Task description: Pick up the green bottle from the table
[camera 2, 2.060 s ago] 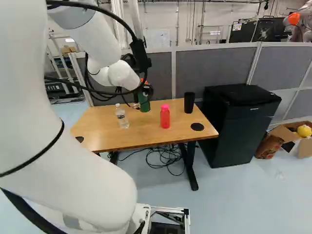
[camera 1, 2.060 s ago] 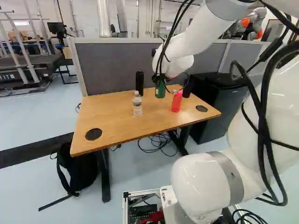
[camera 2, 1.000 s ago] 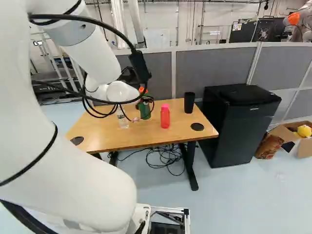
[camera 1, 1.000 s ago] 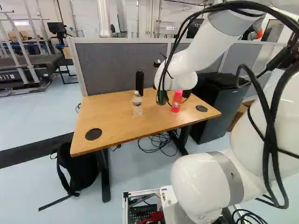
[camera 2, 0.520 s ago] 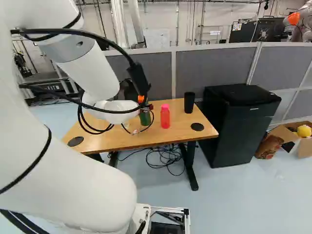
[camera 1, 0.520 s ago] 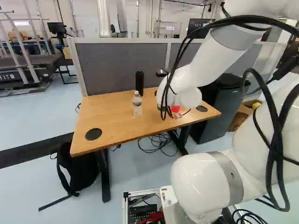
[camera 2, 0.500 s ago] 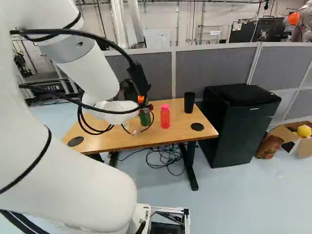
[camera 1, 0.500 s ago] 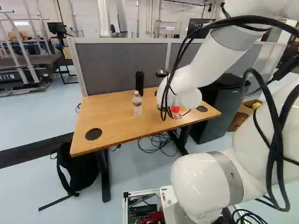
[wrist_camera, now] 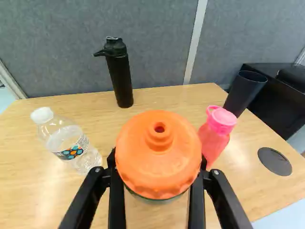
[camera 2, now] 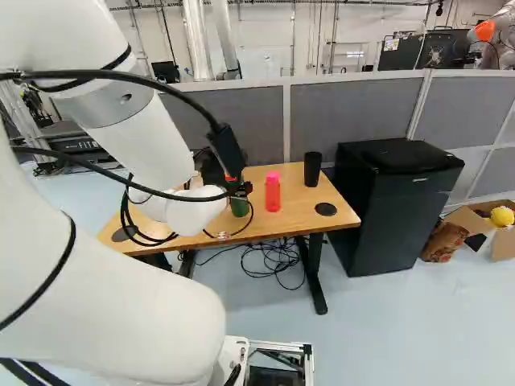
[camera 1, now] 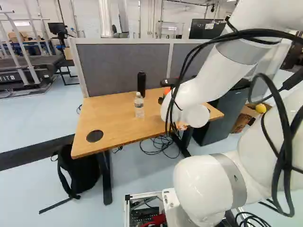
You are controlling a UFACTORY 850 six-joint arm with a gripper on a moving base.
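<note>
In the right base view my gripper (camera 2: 245, 190) is at the upper part of the green bottle (camera 2: 240, 207), over the near part of the table (camera 2: 290, 229). Seen from the wrist, the gripper (wrist_camera: 158, 168) has a finger on either side of the bottle, shut on it below its large orange cap (wrist_camera: 159, 143). The cap hides most of the green body. Whether the bottle's base touches the table cannot be told. The arm covers nearly all of the bottle in the left base view.
A clear water bottle (camera 1: 139, 105) and a black bottle (camera 1: 141, 83) stand on one side of the held bottle. Across from them are a pink bottle (camera 2: 273, 191) and a black cup (camera 2: 312, 169). Beyond the table are a grey partition (camera 2: 346, 121) and a black fridge (camera 2: 390, 209).
The arm has drawn back toward the base, and the green bottle has come with it from the table's far side to the near part. The base and other bottles stay put.
</note>
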